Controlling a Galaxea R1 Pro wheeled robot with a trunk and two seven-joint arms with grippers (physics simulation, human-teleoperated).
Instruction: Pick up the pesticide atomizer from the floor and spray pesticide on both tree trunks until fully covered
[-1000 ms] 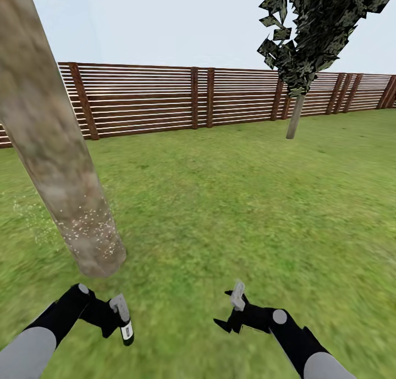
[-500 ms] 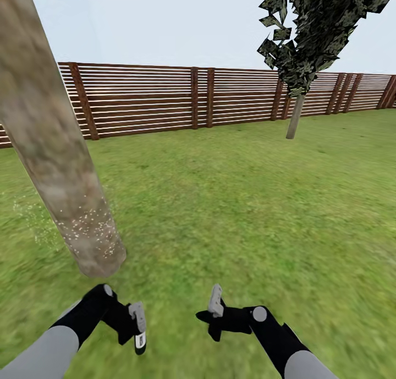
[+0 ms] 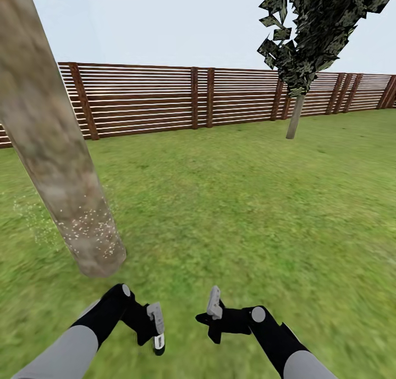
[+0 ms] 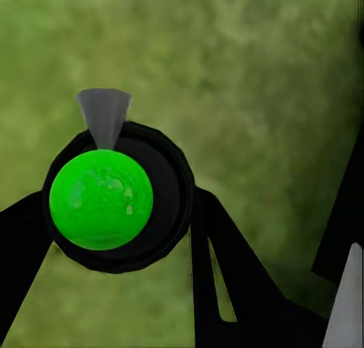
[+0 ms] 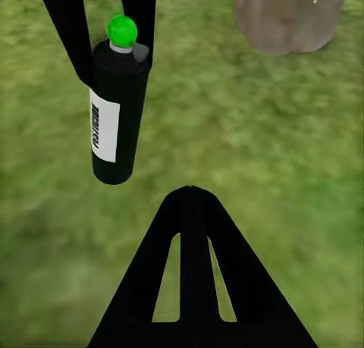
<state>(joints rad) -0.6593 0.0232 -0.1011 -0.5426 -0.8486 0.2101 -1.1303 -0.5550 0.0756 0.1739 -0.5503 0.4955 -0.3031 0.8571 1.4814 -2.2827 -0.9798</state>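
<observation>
Atomizer in left gripper, near trunk partly sprayed

Atomizer location: the pesticide atomizer [image 5: 117,109] hangs in the left gripper [image 3: 155,330], low over the grass [image 3: 236,203] and just in front of the robot. In the right wrist view you see a dark cylinder with a white label on its side; its top shows green there, not red. The left wrist view looks down onto that green cap [image 4: 101,199] with a grey nozzle beside it.

Gripper state: the left gripper is clenched on the atomizer, with both black fingers [image 5: 64,29] straddling the upper body near the cap. The right gripper [image 3: 213,313] carries nothing; its jaws look closed in the right wrist view.

Handling: judge the bottle as rigid, light and smooth-walled, so it may rotate or slip in a narrow pinch. Keep the hold on the cylinder wall below the cap, clear of the nozzle, and avoid fast wrist swings.

Targets: the near tree trunk [image 3: 55,148] stands close on the left, with pale specks on its lower part; coverage higher up looks incomplete. The second tree [image 3: 295,117] stands well apart, by the fence [image 3: 165,98]. Aim the nozzle at the bare bark before relocating.
</observation>
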